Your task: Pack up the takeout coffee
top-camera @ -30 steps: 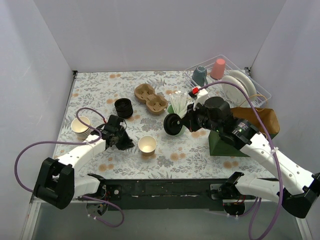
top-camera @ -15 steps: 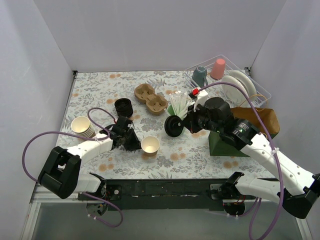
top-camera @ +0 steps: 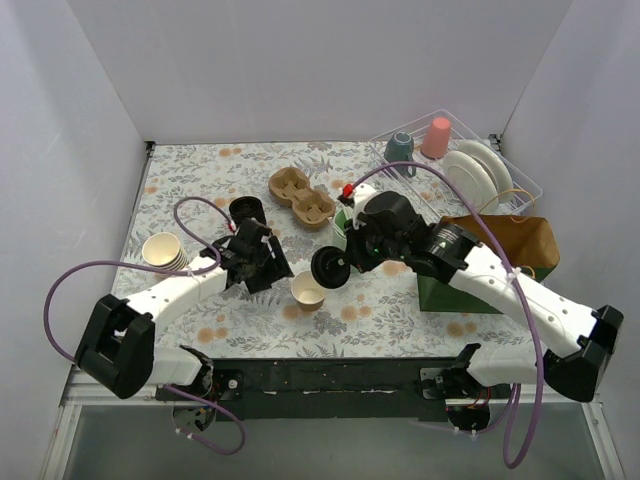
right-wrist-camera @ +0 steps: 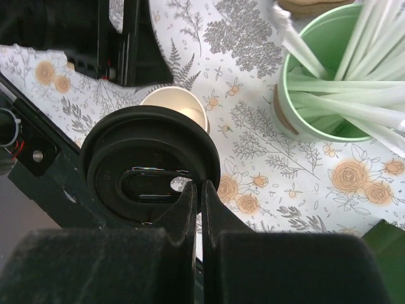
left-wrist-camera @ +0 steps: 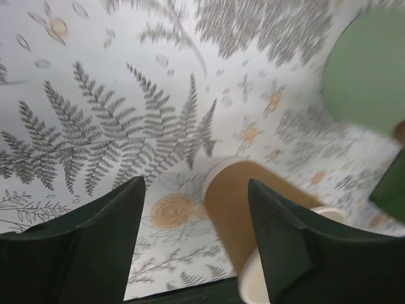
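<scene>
The brown paper cup (top-camera: pixel 308 291) stands lidless, its pale inside showing, on the flowered cloth (top-camera: pixel 200 180) near the front edge. It sits just off the tips of the left claw (top-camera: pixel 268 262) — fingers spread, gripping nothing. The right claw (right-wrist-camera: pixel 196 190) is pinched tight on the round black lid (right-wrist-camera: pixel 149 164) — just beside the cup's mouth.

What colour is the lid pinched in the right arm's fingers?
The lid is black all over; the right wrist view shows it best.
</scene>
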Motion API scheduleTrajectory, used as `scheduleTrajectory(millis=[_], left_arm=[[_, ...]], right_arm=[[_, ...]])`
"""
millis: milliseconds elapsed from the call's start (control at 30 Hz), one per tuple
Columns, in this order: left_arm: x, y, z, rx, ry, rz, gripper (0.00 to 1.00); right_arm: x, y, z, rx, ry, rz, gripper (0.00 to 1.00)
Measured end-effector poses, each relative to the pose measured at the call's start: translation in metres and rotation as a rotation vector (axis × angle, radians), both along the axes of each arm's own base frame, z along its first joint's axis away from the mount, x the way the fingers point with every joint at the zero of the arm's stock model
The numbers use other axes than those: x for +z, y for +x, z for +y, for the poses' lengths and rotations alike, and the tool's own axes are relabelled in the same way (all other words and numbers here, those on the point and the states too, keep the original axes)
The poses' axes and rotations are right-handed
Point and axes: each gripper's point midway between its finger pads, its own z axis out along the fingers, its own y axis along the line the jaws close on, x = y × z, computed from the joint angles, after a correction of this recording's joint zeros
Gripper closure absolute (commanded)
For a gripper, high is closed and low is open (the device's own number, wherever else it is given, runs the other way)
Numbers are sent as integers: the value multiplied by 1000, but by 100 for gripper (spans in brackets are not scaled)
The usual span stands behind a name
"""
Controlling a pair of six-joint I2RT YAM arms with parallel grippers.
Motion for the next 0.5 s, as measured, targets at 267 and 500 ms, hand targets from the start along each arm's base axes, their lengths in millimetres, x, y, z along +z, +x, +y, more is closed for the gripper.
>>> scheduleTrajectory(millis=[267,500], left_arm=[[83,54,42,135,151,-248,2],[112,58,88,225,279,-350,2]], right_arm=[[-33,-5,27,56,-131,72,99],[-62,0,42,67,-208,122,99]])
